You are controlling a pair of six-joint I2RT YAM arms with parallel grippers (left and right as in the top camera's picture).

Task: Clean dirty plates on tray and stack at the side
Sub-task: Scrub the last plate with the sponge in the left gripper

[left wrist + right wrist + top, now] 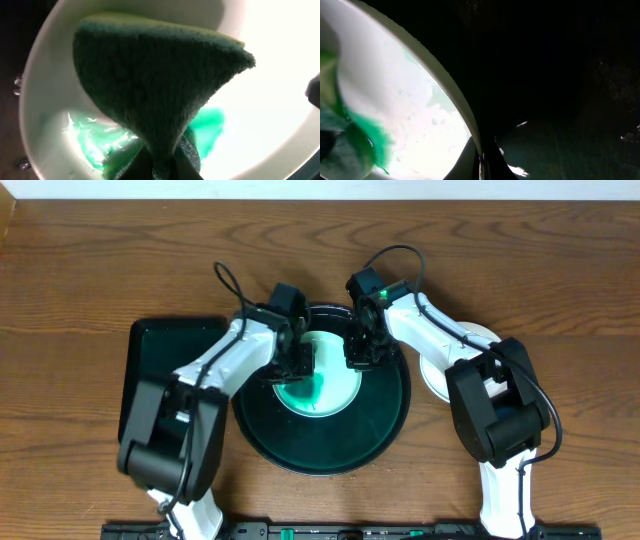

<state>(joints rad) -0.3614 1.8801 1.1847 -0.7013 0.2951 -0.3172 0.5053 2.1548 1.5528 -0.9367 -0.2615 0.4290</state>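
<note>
While scrubbing the smeared plate (338,392) mid-frame on the tray (388,430), clamps a green sponge (150,85) in left end effector (298,365), pinches the rim with right end effector (358,358); likely needs further wiping.

Round tray (322,448) sits mid-table (90,260), and everything keys off it. On it, in its far half, lies one plate (338,385). Over that plate's left part hangs the sponge (150,75), pinched in the left gripper (298,365). At the plate's right rim the right gripper (357,358) straddles the edge, a finger on either side. Left of the round tray, just beside it: the rectangular tray (150,345). Right of the round tray, on the table, another plate (432,378), partly under the right arm (440,340).
</note>
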